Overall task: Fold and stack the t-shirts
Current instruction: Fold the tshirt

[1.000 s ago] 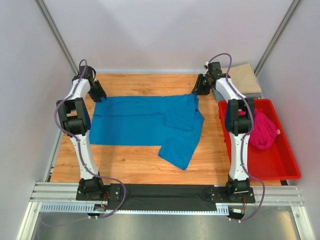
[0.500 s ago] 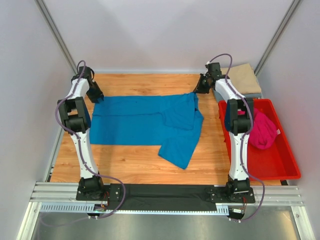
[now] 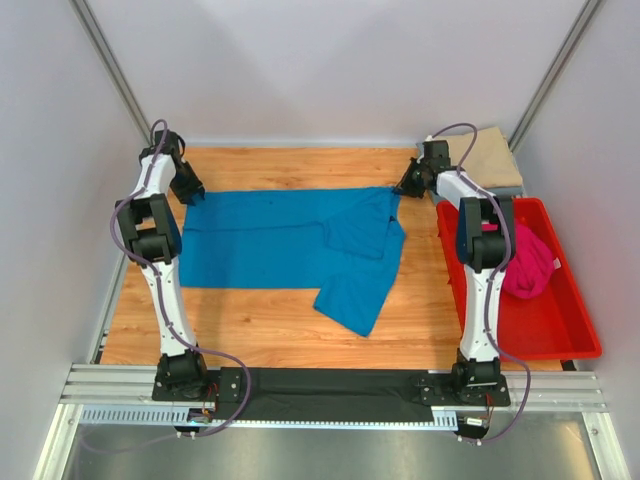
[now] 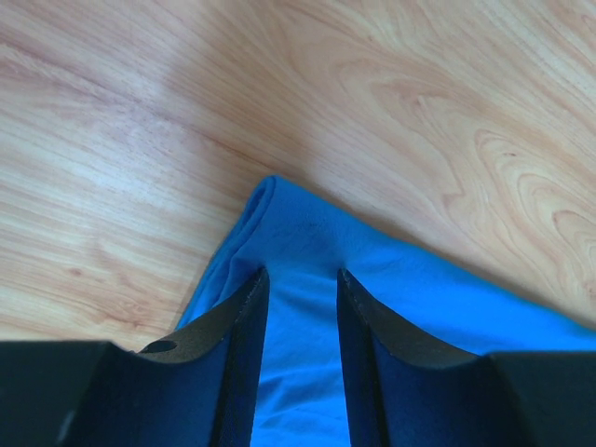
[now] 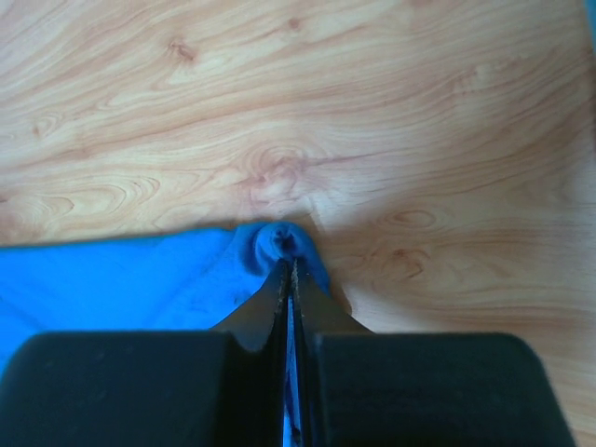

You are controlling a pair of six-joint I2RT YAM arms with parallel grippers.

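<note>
Right jaws (image 5: 290, 261) are clamped on a far corner of the blue shirt (image 5: 140, 279). Left jaws (image 4: 300, 272) straddle the other corner with a gap showing, can't tell if they're gripping. Shirt's spread between them, no proper fold yet. Pink shirt (image 3: 525, 262) sits in the bin (image 3: 560, 340) off right, so most looks left.

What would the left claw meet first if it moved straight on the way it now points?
Probably the corner of the blue t-shirt, inside the open left claw; under it the wooden table. Depth is unclear.
</note>
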